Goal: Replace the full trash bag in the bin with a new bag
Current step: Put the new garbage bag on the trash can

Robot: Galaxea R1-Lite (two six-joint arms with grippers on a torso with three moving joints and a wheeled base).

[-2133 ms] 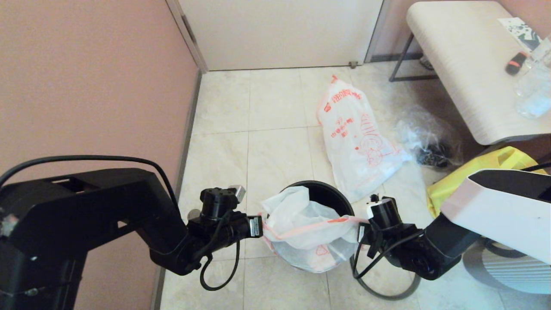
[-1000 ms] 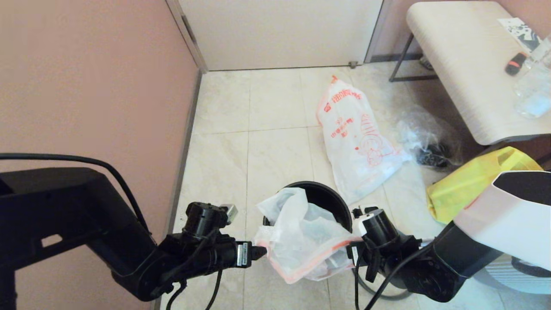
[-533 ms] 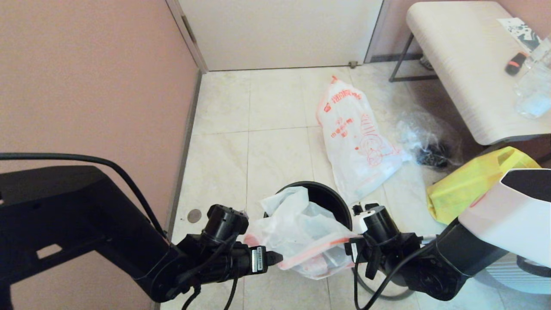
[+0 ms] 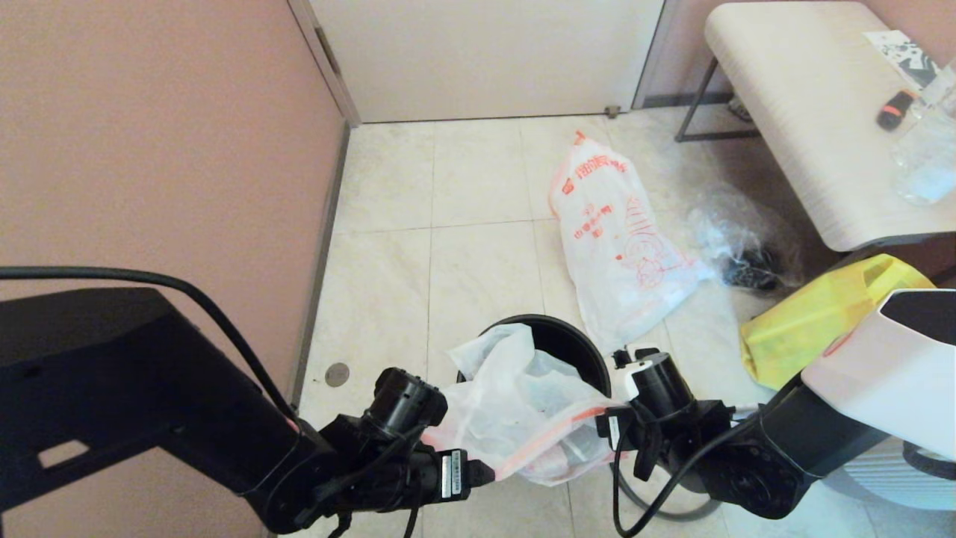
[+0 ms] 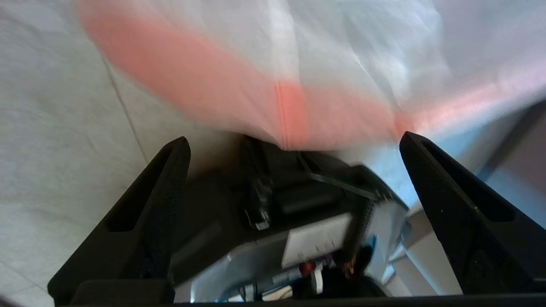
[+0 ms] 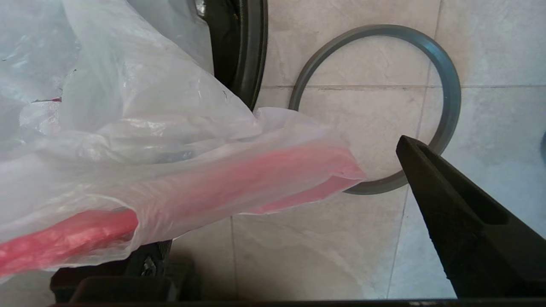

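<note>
The black bin (image 4: pixel 562 345) stands on the tiled floor between my arms. The new bag (image 4: pixel 523 418), thin and translucent with an orange hem, hangs crumpled over the bin's near rim. My left gripper (image 4: pixel 485 472) is open just below that hem (image 5: pixel 239 94), with nothing between its fingers. My right gripper (image 4: pixel 606 431) is open at the bag's right edge, and the hem (image 6: pixel 273 179) lies loose across the gap beside one finger (image 6: pixel 452 217). The grey hoop rim (image 6: pixel 443 81) lies on the floor beside the bin. The full trash bag (image 4: pixel 620 239) lies farther back.
A clear plastic bag with dark items (image 4: pixel 739 246) and a yellow tote (image 4: pixel 814 314) lie to the right, under a pale table (image 4: pixel 806 112). A pink wall (image 4: pixel 149 149) runs close along the left. A door (image 4: pixel 485 52) closes off the back.
My left gripper has let go of the hem and moved higher and rightwards under it. The bag, earlier stretched between both grippers, now sags over the bin. The right gripper has barely moved.
</note>
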